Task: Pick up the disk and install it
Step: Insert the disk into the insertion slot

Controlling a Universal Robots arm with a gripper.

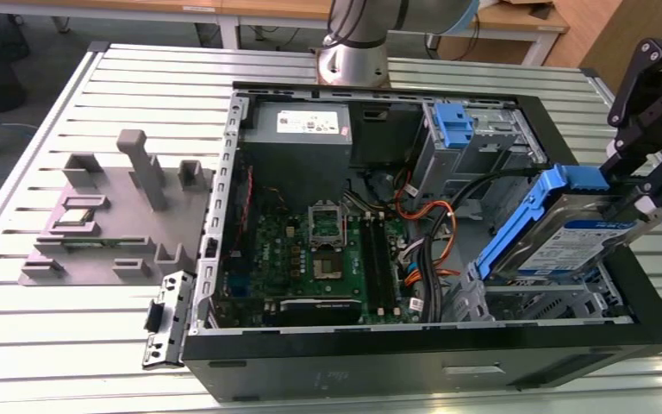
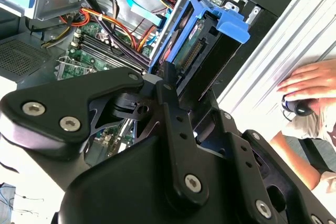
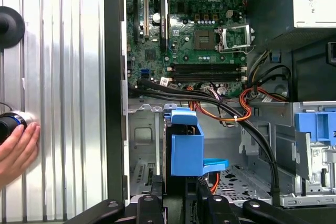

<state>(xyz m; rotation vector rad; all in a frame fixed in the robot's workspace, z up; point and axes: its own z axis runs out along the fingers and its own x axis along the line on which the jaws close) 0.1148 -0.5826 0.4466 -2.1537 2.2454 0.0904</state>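
The hand (image 1: 641, 203) is gripping the disk (image 1: 567, 237), clamped on its blue carrier end, tilting this stiff, weighty, shock-sensitive drive over the open computer case (image 1: 423, 362).

Legible text: "DELL" on the motherboard.

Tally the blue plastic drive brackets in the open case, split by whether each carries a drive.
Bracket with the disk, held tilted in the gripper: 1
Bracket without a drive, in the drive cage: 1
Total: 2
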